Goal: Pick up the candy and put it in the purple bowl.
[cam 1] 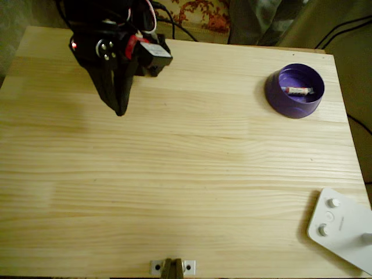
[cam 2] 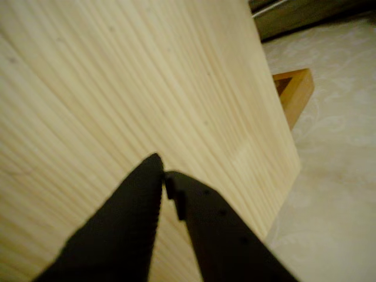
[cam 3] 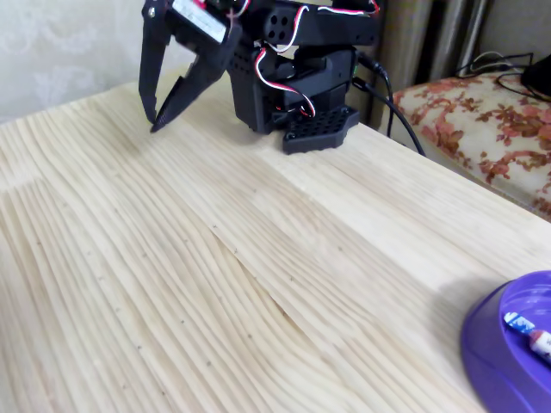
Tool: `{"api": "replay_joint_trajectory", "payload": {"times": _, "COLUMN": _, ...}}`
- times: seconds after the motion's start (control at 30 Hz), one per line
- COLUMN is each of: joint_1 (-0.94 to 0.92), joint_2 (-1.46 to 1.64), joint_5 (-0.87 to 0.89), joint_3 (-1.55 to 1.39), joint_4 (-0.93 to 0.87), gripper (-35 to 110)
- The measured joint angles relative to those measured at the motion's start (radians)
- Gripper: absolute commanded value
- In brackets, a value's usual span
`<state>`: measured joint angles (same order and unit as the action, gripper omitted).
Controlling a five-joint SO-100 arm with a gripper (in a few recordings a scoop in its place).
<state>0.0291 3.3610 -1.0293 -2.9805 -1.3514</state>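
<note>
Already the candy (cam 1: pixel 297 90) is seen inside the bowl (cam 1: pixel 294 103).
The bowl is set near the table's (cam 1: pixel 186 186) far right corner; the gripper (cam 1: pixel 120 110), fingers pressed together and empty, is held over the far left.

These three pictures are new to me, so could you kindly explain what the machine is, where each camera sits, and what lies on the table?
It is a small black robot arm ending in a two-finger claw. One picture looks straight down, one rides on the arm's wrist, and one looks across from the side. The wooden table carries a purple bowl with a wrapped candy lying inside it, and a white device with round buttons at one corner. The claw is shut and holds nothing, and it is far from the bowl.
</note>
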Motion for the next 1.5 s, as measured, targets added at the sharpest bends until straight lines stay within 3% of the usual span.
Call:
{"api": "replay_joint_trajectory", "payload": {"times": 0.27, "joint_1": -0.021, "joint_2": 0.020, "joint_5": 0.000, "joint_3": -0.003, "joint_4": 0.000, "gripper": 0}}
{"api": "replay_joint_trajectory", "payload": {"times": 0.37, "joint_1": -0.021, "joint_2": 0.020, "joint_5": 0.081, "joint_3": -0.003, "joint_4": 0.000, "gripper": 0}}
{"api": "replay_joint_trajectory", "payload": {"times": 0.47, "joint_1": 0.008, "joint_2": 0.020, "joint_5": 0.290, "joint_3": -0.003, "joint_4": 0.071, "gripper": 0}}
{"api": "replay_joint_trajectory", "payload": {"times": 0.63, "joint_1": 0.064, "joint_2": 0.020, "joint_5": 0.833, "joint_3": -0.061, "joint_4": 0.222, "gripper": 0}}
{"api": "replay_joint_trajectory", "payload": {"times": 0.77, "joint_1": 0.091, "joint_2": 0.020, "joint_5": 1.042, "joint_3": -0.133, "joint_4": 0.267, "gripper": 0}}
{"api": "replay_joint_trajectory", "payload": {"times": 1.5, "joint_1": 0.127, "joint_2": 0.020, "joint_5": 1.111, "joint_3": -0.163, "joint_4": 0.291, "gripper": 0}}
